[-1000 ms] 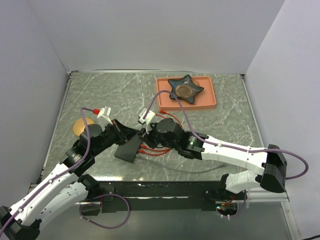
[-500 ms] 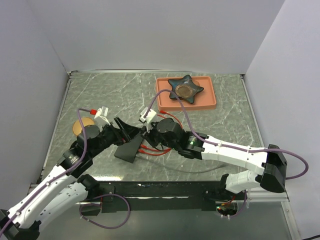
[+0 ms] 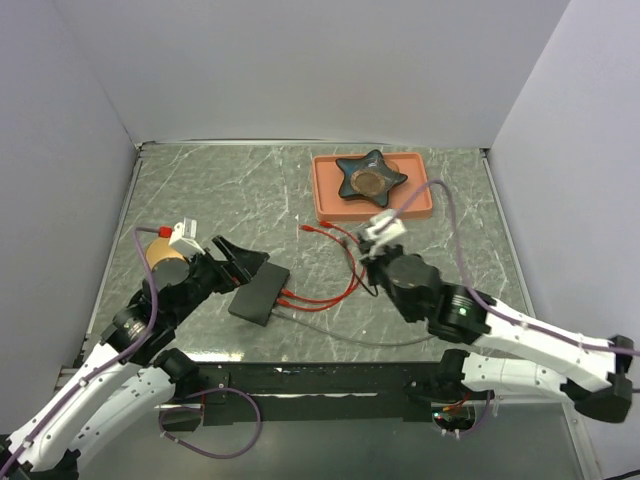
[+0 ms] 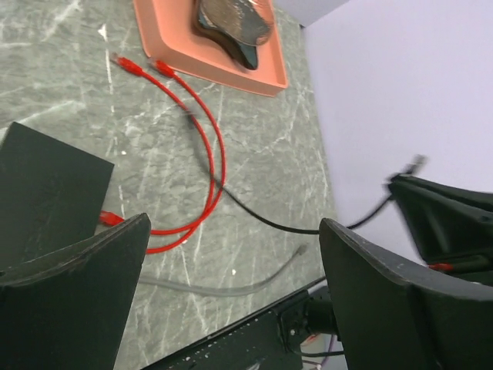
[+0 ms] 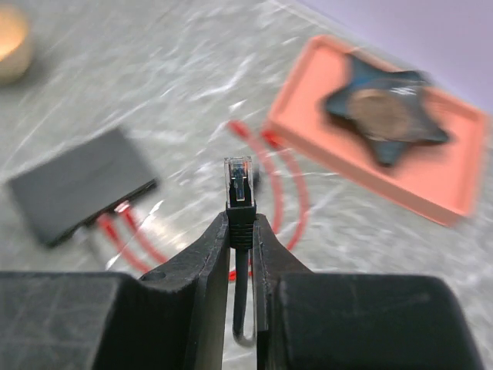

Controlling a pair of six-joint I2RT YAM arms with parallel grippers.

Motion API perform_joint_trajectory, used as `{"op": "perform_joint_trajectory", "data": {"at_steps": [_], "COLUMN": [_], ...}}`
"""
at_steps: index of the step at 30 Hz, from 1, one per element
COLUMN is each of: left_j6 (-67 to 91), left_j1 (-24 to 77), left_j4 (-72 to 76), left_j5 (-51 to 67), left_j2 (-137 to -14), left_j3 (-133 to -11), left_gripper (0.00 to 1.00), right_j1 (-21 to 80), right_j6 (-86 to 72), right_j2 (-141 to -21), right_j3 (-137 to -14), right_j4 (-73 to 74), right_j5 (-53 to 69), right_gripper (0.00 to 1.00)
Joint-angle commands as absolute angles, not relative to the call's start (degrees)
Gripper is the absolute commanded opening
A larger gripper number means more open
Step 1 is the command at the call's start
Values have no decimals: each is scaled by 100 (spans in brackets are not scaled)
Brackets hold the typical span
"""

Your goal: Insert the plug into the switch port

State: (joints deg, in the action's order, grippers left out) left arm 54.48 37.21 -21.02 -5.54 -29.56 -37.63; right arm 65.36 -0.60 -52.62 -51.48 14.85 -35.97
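The switch is a flat black box lying on the marble table, with two red cables plugged into its right edge. My left gripper stands open just up-left of it, and in the left wrist view its fingers are wide apart with nothing between them. My right gripper is to the right of the switch and well apart from it. It is shut on the plug, a clear-tipped connector with a black boot that points toward the back left. Its black cable trails over the table.
An orange tray with a dark star-shaped dish stands at the back right. The red cables' loose ends lie near the tray. A grey cable runs along the front. A round tan object sits behind the left arm.
My left gripper has opened and pulled back to the left off the switch. My right arm has drawn back to the right, carrying the plug away from the switch.
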Motion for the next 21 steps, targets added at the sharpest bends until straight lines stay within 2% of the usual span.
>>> {"op": "perform_joint_trajectory", "data": {"at_steps": [1,4,7,9,18,21], "left_j6": [5309,5300,5274,5247,4896,4721], "left_j1": [3735,3735,3735,3735,3657,3158], "left_j4": [-2100,-1970,-1864,-1758,-1240,-977], "left_j5": [-738,-703,-712,-729,-1019,-653], "left_j2": [-3190,-3383,-3603,-3769,-4288,-4560], "left_j3": [-3946,-3894,-3806,-3753,-3253,-3007], "left_gripper": [96,96,96,96,96,96], "right_j1": [6521,6521,6513,6521,6460,6469], "right_j6": [-237,-150,-97,-227,-369,-299], "right_j2": [-4571,-4456,-4868,-5438,-8418,-9122], "right_j3": [-4668,-4483,-4535,-4649,-5448,-5844], "right_j4": [1354,1108,1230,1431,1863,1872], "right_j5": [-4904,-4939,-4984,-4905,-2920,-2559], "right_gripper": [0,0,0,0,0,0]}}
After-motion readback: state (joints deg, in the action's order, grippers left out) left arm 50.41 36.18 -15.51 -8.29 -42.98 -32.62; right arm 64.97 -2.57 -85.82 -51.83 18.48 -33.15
